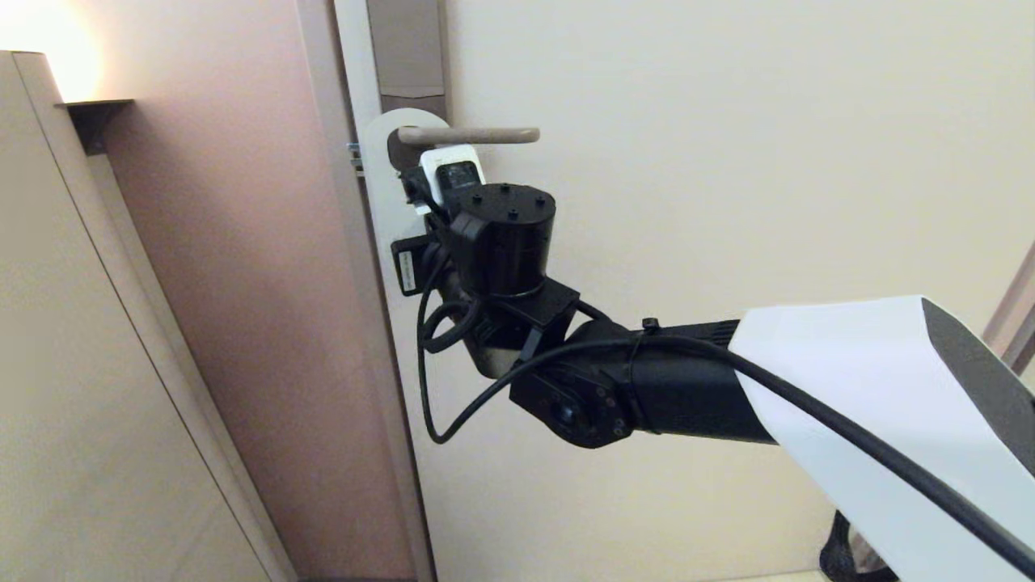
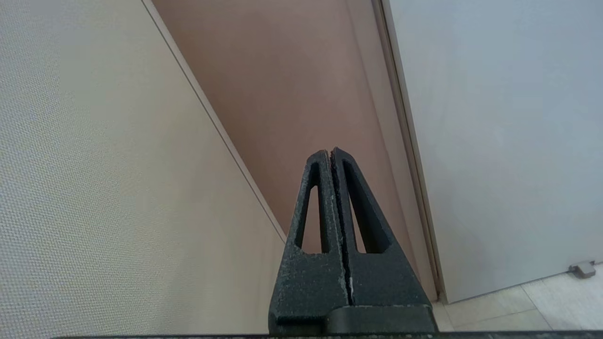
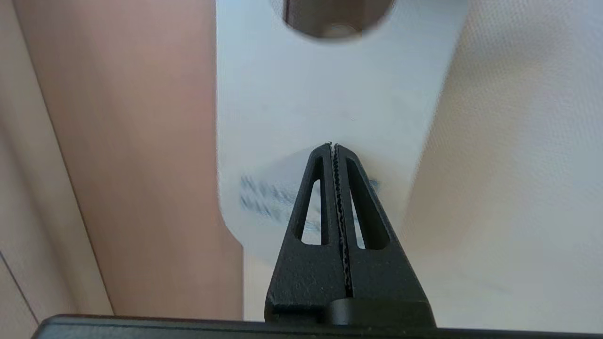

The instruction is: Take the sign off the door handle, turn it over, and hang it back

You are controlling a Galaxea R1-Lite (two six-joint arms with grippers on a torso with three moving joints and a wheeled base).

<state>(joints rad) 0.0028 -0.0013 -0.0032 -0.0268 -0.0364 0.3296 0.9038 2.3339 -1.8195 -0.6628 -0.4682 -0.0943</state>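
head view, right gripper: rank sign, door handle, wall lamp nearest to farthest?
Measured from the right gripper, fingers shut, raised at the door:
1. sign – white card on the lever, right at the fingers.
2. door handle – horizontal lever just above the wrist.
3. wall lamp – far off, upper left on the side wall.

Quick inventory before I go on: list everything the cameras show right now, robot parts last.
sign: one, white side facing out, hung on the handle, faint blurred print low down.
door handle: one, beige-grey lever, horizontal, passing through the sign's hole.
lock plate: one, grey-brown, above the handle.
door: one, cream, right of the frame.
wall: pinkish-brown, left of the door.
door stop: one, grey, on the floor.
right gripper: black, shut, tips in front of the sign.
left gripper: black, shut, parked low.
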